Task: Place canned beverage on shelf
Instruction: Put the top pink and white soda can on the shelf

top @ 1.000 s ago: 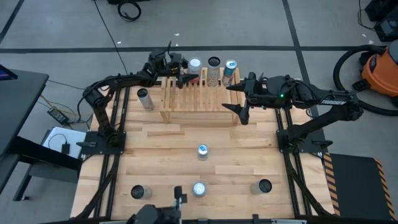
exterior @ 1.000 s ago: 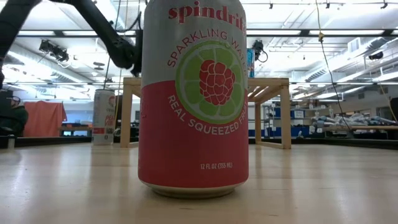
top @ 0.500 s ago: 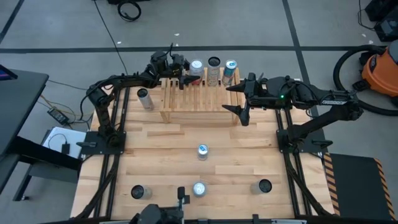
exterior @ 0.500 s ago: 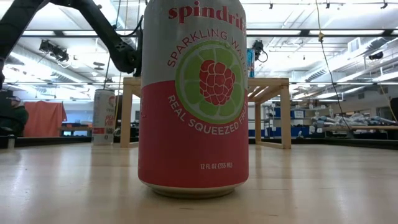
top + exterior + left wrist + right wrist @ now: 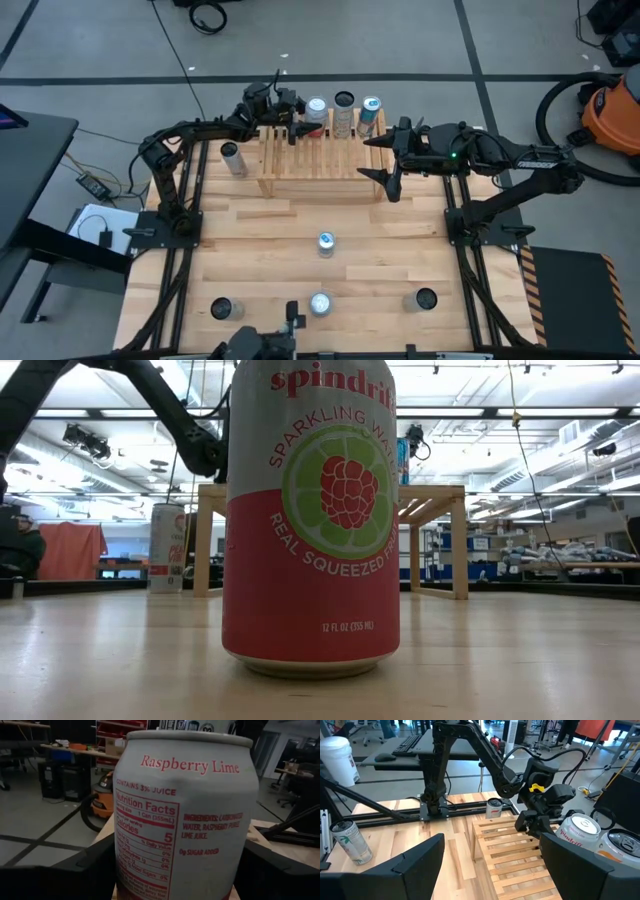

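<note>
**Can at the back of the rack**

The left gripper (image 5: pixel 300 122) has its fingers around the white-and-red raspberry-lime can (image 5: pixel 182 815) on the pale slatted wooden shelf (image 5: pixel 322 155). The thin, slick aluminium probably dents; grip mid-body. The right gripper (image 5: pixel 385 163) hangs spread, empty.

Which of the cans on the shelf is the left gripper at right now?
The leftmost can of the three on the shelf, the Raspberry Lime one. The left gripper is at it; the other two stand clear.

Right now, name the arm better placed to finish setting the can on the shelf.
Left. Its end effector is at the Raspberry Lime can on the shelf, fingers either side. The right end effector hangs open at the shelf's right end.
</note>
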Motion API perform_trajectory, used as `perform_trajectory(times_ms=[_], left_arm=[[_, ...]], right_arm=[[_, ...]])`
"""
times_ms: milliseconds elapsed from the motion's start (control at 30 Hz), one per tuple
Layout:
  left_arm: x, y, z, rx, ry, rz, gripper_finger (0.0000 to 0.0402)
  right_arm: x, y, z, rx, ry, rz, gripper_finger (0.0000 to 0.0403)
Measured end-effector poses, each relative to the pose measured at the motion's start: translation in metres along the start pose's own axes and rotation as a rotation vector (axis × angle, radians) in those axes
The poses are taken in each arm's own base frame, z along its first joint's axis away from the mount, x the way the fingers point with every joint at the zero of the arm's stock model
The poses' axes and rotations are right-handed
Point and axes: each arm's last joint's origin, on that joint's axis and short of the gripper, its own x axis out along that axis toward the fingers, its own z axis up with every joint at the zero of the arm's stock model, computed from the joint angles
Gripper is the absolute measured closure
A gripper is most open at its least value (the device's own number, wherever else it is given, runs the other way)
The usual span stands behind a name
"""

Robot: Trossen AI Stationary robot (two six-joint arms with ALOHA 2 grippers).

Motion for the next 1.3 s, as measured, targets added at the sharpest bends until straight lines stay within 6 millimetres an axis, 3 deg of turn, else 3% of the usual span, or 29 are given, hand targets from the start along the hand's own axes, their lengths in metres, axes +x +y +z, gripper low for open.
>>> perform_trajectory(times_ms=[600,833,1300], left_arm=[[-0.0002,-0.0011,0.0004,0.01,0.002,-0.037,0.0087],[0.0008,-0.0025,0.0012,-0.137,-0.008,-0.044,0.0087],[-0.0052,0.0029,0.0003,-0.101,0.006,-0.079,0.0086]], right_arm=[[0.0,-0.0001,0.0001,0.038,-0.002,-0.002,0.0066],[0.0,-0.0001,0.0001,0.036,-0.001,-0.002,0.0066],[0.0,-0.0001,0.0,0.035,0.0,-0.002,0.0066]])
